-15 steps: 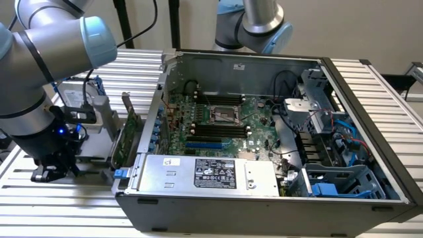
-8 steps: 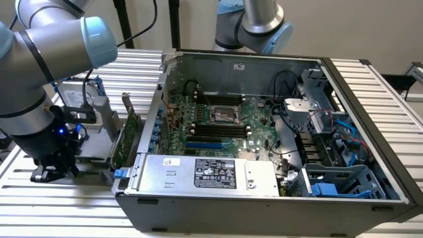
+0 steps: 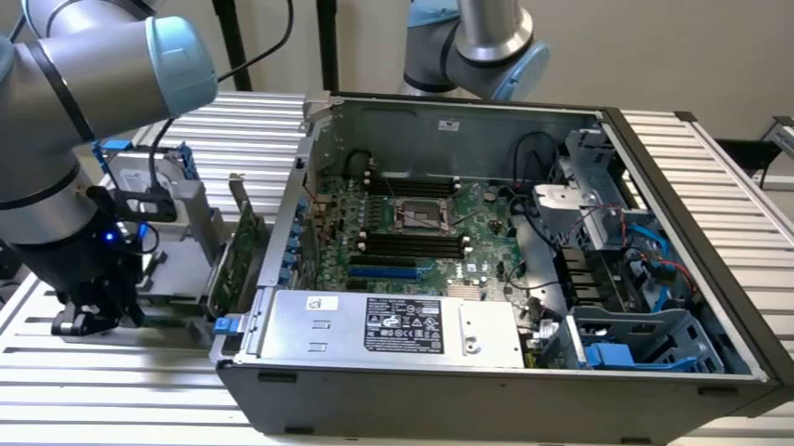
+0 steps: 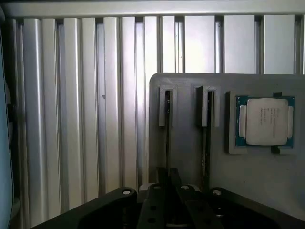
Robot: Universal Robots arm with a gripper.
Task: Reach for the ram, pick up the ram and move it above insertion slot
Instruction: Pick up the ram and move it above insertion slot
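Hand [image 4: 168,179] over the ram [image 4: 167,136], edge-up in grey holder [image 4: 187,152], bare slats [image 4: 71,119] beside.

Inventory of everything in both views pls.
table: one, ribbed silver, under everything
computer case: one, grey, open, mid-table
motherboard: one, green, inside case
power supply: one, silver, inside case
drive caddy: one, blue, inside case
expansion card: one, green, upright beside case, exterior view's left
holder: one, grey, on table
ram: two, dark, edge-on in holder slots
processor: one, silver, in holder recess
other arm: one, grey-blue, behind case
gripper: one, black, over holder at one ram
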